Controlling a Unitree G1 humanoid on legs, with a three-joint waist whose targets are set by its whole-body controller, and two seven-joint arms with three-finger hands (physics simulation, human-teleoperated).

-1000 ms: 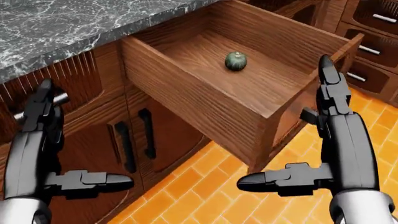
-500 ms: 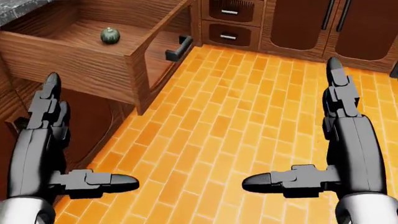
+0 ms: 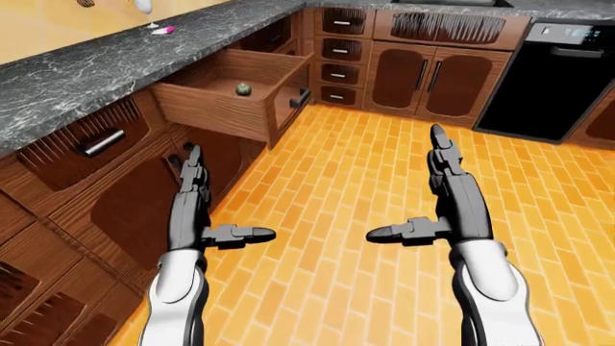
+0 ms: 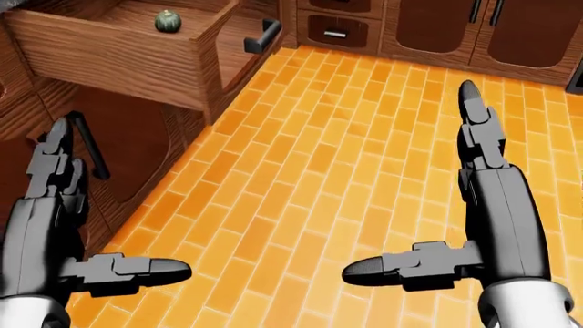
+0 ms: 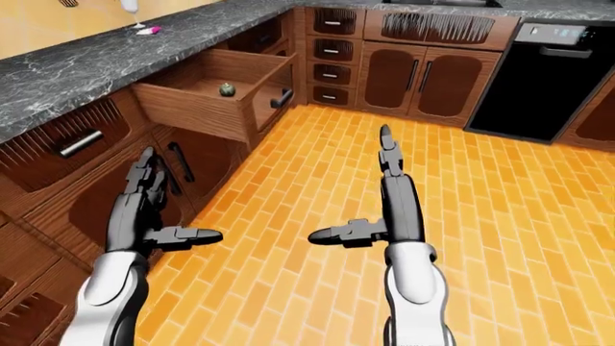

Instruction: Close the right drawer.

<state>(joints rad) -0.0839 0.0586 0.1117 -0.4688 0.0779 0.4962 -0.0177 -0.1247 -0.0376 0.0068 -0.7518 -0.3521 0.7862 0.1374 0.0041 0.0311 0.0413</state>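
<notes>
Drawer: the right drawer (image 3: pixel 236 101) stands pulled fully out from under the dark marble surface (image 3: pixel 86 68), at about 11 o'clock in the left-eye view; its black handle (image 3: pixel 301 97) faces the orange brick floor (image 3: pixel 365 194).
Contents: a small round green object (image 4: pixel 167 20) lies inside.
Change: over the last second the whole picture has shifted; the drawer filled the head view, and now sits small at 11 o'clock, so the camera has drawn away and turned.
Meaning: judged from this, closing has not begun and the robot must come near again.
Left hand (image 3: pixel 197 209): open, fingers straight, empty, well apart from the drawer.
Right hand (image 3: pixel 442 194): open, empty, over the floor.
Views: only the eye views show the surface, a black appliance (image 5: pixel 557 72) at 2 o'clock and the closed drawer (image 5: pixel 72 144) at 9 o'clock.
</notes>
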